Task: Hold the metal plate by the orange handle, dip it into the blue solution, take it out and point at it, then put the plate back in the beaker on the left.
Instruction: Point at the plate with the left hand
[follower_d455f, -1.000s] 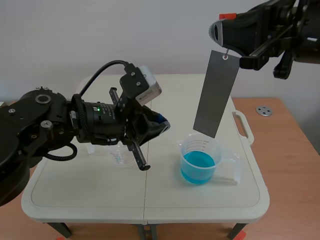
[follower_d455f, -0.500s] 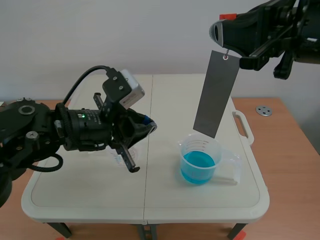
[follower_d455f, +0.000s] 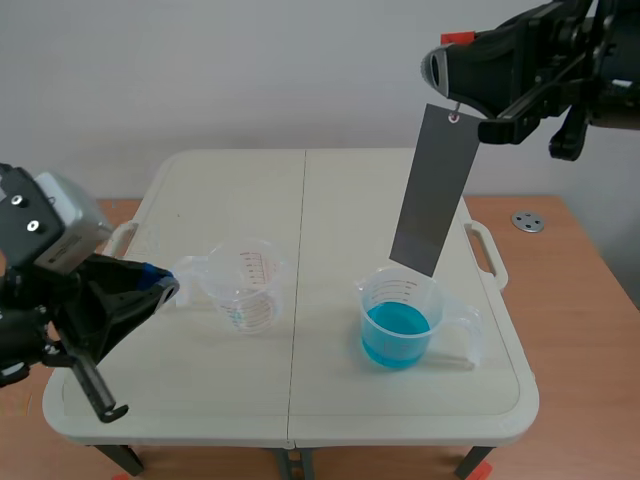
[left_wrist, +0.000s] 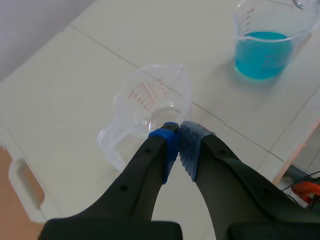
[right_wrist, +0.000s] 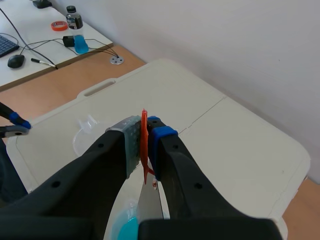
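Note:
A long grey metal plate (follower_d455f: 433, 188) hangs from an orange handle (follower_d455f: 456, 37) held high by my right gripper (follower_d455f: 450, 60). Its lower end hovers just above the beaker of blue solution (follower_d455f: 397, 320). In the right wrist view the right gripper (right_wrist: 144, 137) is shut on the thin orange handle (right_wrist: 144, 150). The empty clear beaker (follower_d455f: 244, 283) stands left of the middle. My left gripper (follower_d455f: 160, 285) is low at the table's left, fingers shut, tips close to that beaker's handle. In the left wrist view the left gripper (left_wrist: 178, 137) sits just before the empty beaker (left_wrist: 152, 102), with the blue beaker (left_wrist: 265, 42) farther ahead.
The cream folding table (follower_d455f: 290, 400) has moulded handles at both sides. A round metal fitting (follower_d455f: 527, 221) lies on the wooden surface at the right. Beyond the table's left side, a desk with a small bottle (right_wrist: 76, 22), tape roll and cables shows.
My left arm has drawn back to the left, away from the middle, uncovering the empty beaker. The right arm and plate have barely moved.

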